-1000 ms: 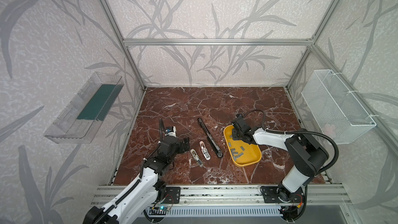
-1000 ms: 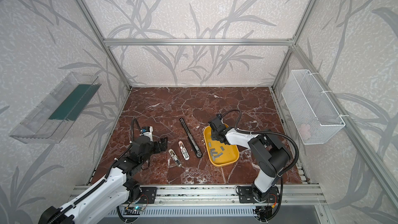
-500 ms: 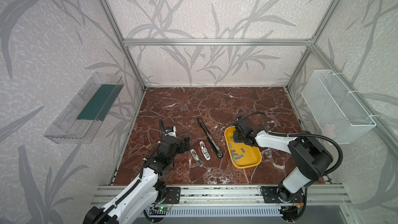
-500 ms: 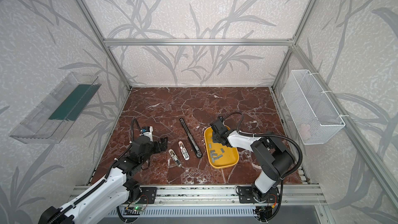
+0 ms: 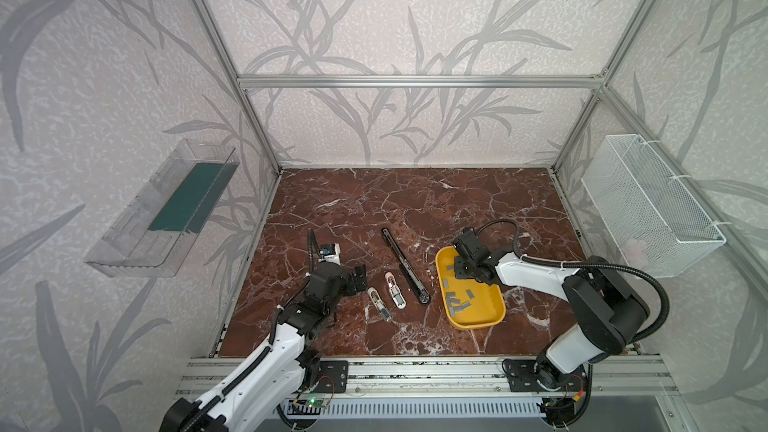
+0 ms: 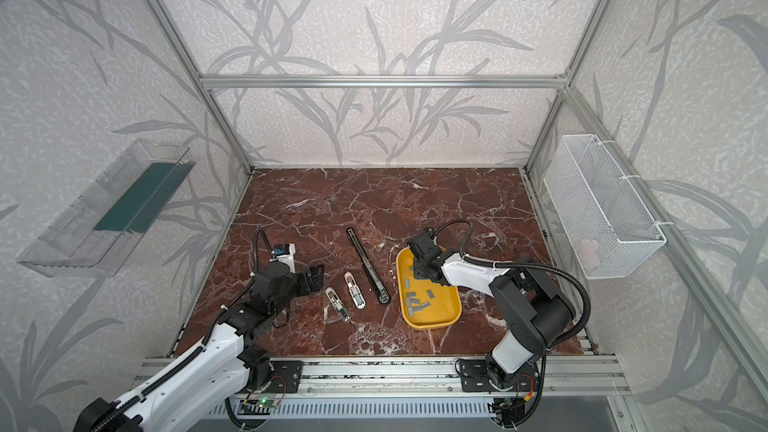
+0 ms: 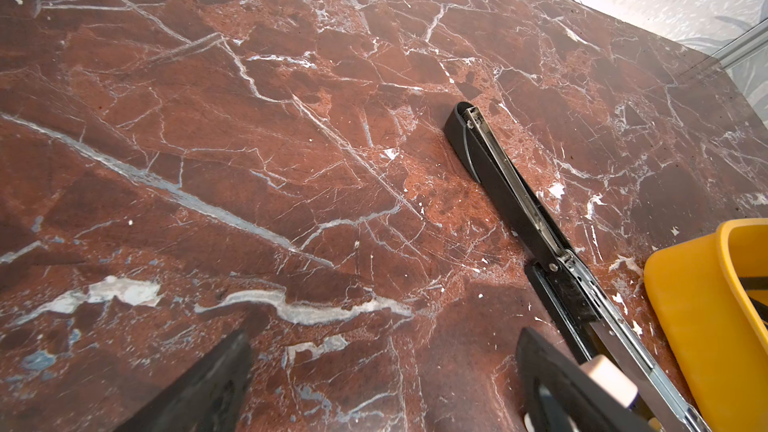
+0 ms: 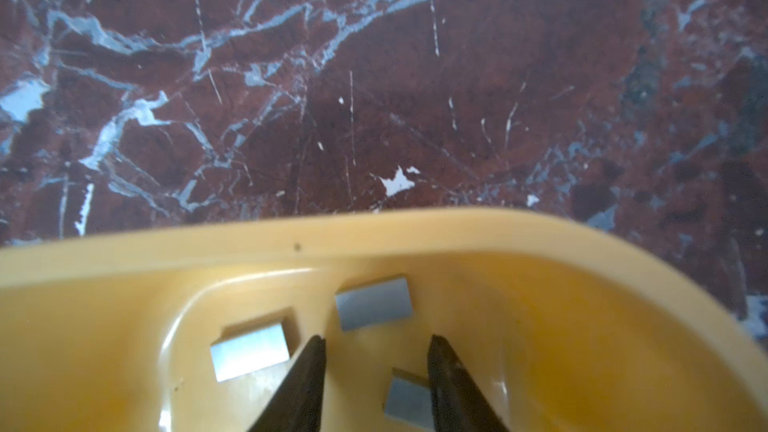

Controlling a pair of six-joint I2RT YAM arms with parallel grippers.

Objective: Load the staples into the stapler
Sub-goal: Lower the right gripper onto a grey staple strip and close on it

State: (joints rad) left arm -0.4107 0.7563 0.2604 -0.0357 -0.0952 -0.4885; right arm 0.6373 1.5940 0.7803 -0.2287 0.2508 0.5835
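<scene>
Several staples, short grey strips, lie in a yellow tray. My right gripper is down in the tray's far end. In the right wrist view the right gripper is narrowly open. One strip lies between the fingers, against one of them; two more strips lie just beyond the tips. A long black stapler lies opened flat left of the tray. My left gripper stands wide open and empty over bare marble.
Two small white staplers lie between the left gripper and the black stapler. A wire basket hangs on the right wall and a clear plastic bin on the left wall. The tray's rim rises ahead of the right fingers.
The right gripper has shifted a little nearer within the tray and its jaws have narrowed slightly. The left arm has not moved.
</scene>
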